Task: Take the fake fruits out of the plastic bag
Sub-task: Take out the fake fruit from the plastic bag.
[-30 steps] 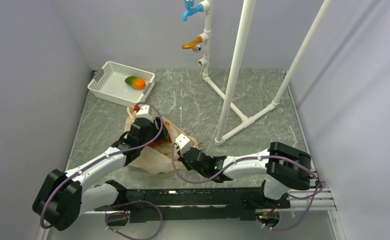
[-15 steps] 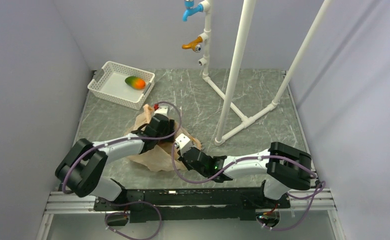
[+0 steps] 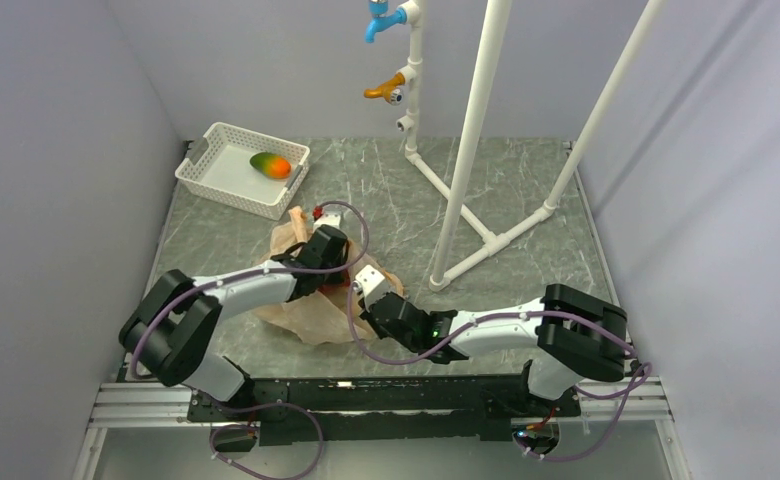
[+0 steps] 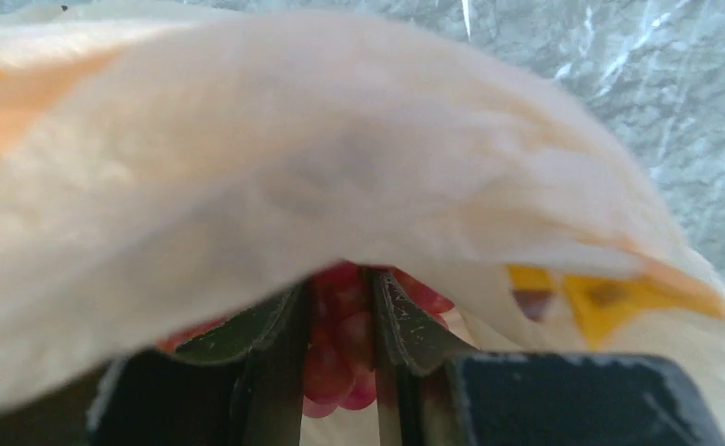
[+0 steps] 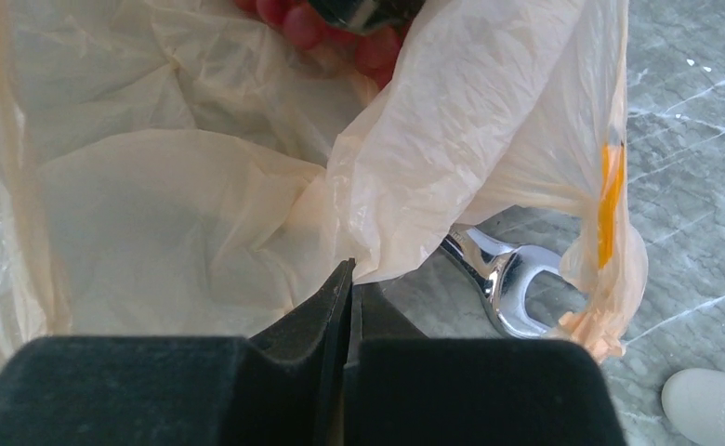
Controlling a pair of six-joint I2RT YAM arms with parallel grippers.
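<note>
A grey marbled bench (image 3: 526,190) between pale walls carries the plastic bag (image 3: 301,315), which lies crumpled near the front edge. The left claw (image 4: 336,290) reaches into the bag's mouth and is clamped on the dark red grape bunch (image 4: 326,372) inside it. The right claw (image 5: 348,275) is pinched together on a fold of the bag's rim, a wrench (image 5: 498,274) lies just beside that fold, and a green-and-orange fruit (image 3: 270,165) rests in the white mesh basket (image 3: 211,182) at the far left.
</note>
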